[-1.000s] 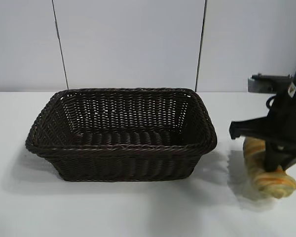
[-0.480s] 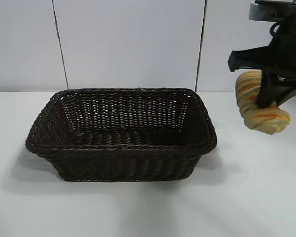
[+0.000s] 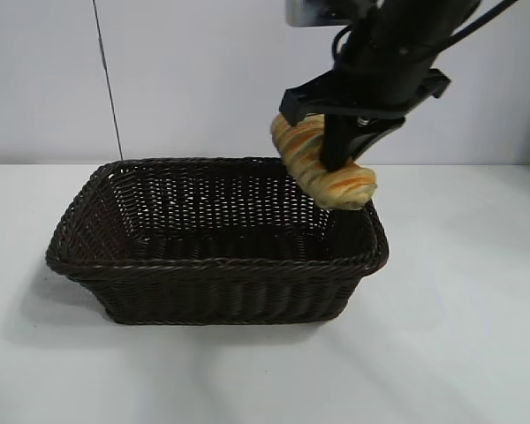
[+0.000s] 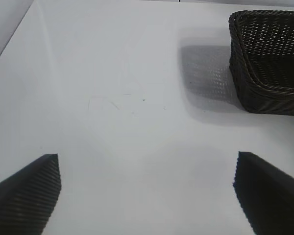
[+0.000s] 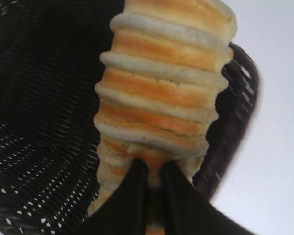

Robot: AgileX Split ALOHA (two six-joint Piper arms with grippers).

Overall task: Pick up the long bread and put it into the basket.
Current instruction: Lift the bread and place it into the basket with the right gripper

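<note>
My right gripper (image 3: pixel 340 148) is shut on the long bread (image 3: pixel 321 162), a tan loaf with orange-brown stripes, and holds it tilted in the air above the right end of the dark brown wicker basket (image 3: pixel 79 256). In the right wrist view the bread (image 5: pixel 164 88) is pinched between the fingers (image 5: pixel 130 196), with the basket (image 5: pixel 34 122) below it. My left gripper (image 4: pixel 147 196) is open and empty over bare table, with the basket's corner (image 4: pixel 264 93) farther off; it does not show in the exterior view.
The white table (image 3: pixel 459 353) runs round the basket on all sides. A pale wall with a dark vertical seam (image 3: pixel 106 79) stands behind.
My right gripper lifted the bread off the table at the far right, raised it, then carried it left to above the basket's right end.
</note>
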